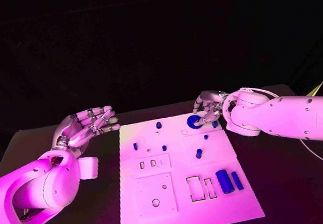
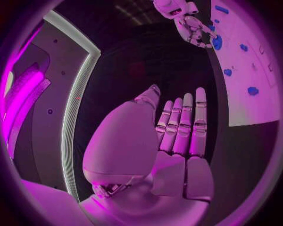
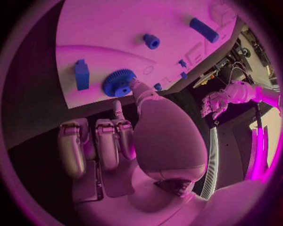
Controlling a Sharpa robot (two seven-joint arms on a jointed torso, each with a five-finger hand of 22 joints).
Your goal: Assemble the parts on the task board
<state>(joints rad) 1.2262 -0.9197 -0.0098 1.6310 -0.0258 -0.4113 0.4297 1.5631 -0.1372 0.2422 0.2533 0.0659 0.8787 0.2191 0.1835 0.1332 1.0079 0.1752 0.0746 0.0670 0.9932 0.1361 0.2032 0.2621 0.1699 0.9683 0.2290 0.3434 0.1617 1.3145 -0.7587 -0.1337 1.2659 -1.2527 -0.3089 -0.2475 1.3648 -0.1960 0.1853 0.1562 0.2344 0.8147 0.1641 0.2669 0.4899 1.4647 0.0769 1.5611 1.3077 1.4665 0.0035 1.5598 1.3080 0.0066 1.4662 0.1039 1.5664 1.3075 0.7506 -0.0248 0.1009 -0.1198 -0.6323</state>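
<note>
The white task board (image 1: 185,201) lies in the middle of the black table, with small blue parts on it. At its far right edge sits a blue gear (image 1: 194,121) (image 3: 120,82). My right hand (image 1: 210,108) (image 3: 127,136) pinches the gear's rim between thumb and one finger, while the other fingers curl in beside the board's edge. My left hand (image 1: 88,126) (image 2: 179,136) hovers off the board's far left corner, palm sideways, fingers straight and holding nothing. A blue block (image 3: 82,74) stands near the gear.
Small blue pegs (image 1: 159,125) (image 1: 198,153) dot the board's far half. A thick blue cylinder (image 1: 224,181) and a thin blue bar (image 1: 237,180) lie at the near right, beside rectangular slots (image 1: 195,188). Bare black table (image 1: 301,193) surrounds the board.
</note>
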